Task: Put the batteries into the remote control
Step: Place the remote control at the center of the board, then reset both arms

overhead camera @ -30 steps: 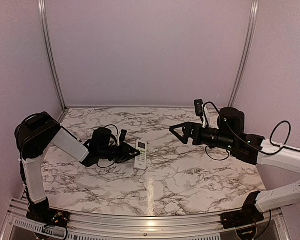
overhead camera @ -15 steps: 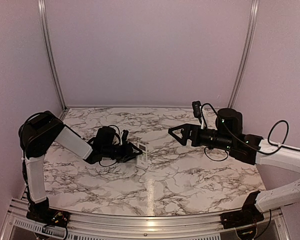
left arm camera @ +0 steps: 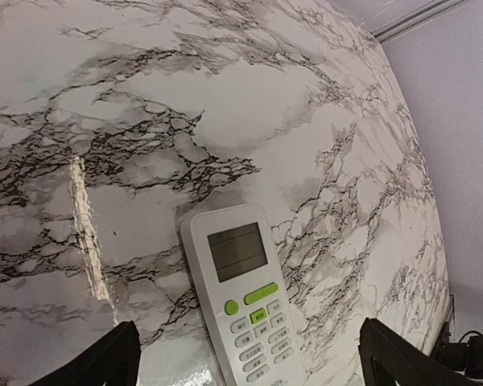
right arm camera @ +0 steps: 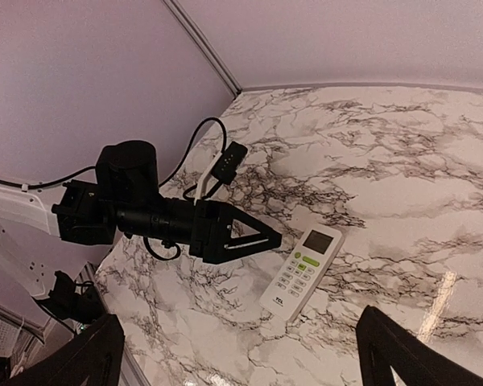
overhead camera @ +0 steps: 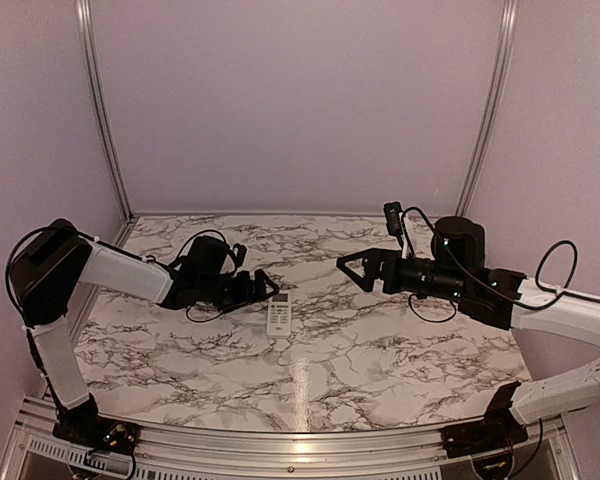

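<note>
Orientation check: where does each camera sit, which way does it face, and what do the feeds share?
Top external: above and behind the robot, looking down over the marble table; left arm and right arm show.
Left wrist: on the left arm, looking down at the remote control; open left jaws' tips at bottom corners.
Right wrist: on the right arm, facing the left arm and remote control; open right jaws' tips at bottom corners.
Shared: all three show the remote control, face up.
</note>
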Motion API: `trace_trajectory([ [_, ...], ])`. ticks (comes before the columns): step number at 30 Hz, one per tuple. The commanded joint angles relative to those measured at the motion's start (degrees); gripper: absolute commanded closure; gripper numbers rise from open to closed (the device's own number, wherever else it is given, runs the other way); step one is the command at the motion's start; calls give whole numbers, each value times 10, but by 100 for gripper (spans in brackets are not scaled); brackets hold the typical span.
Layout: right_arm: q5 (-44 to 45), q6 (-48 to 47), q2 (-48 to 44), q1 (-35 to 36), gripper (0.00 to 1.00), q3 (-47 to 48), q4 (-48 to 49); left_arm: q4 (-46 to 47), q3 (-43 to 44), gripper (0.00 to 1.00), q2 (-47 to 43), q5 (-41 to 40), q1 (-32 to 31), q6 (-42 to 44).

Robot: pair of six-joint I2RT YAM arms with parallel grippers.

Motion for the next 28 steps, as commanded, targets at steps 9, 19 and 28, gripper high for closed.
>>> trace_trajectory([
  [9, 17, -111, 17, -24, 1, -23, 5, -232, 38, 1, -185, -174, 13, 140],
  [19, -50, -115, 83, -87, 1, -101, 105, -206, -66, 1, -256, -210, 28, 136],
  [28, -93, -102, 108, -128, 1, -141, 165, -170, -104, 1, -265, -199, 28, 123],
])
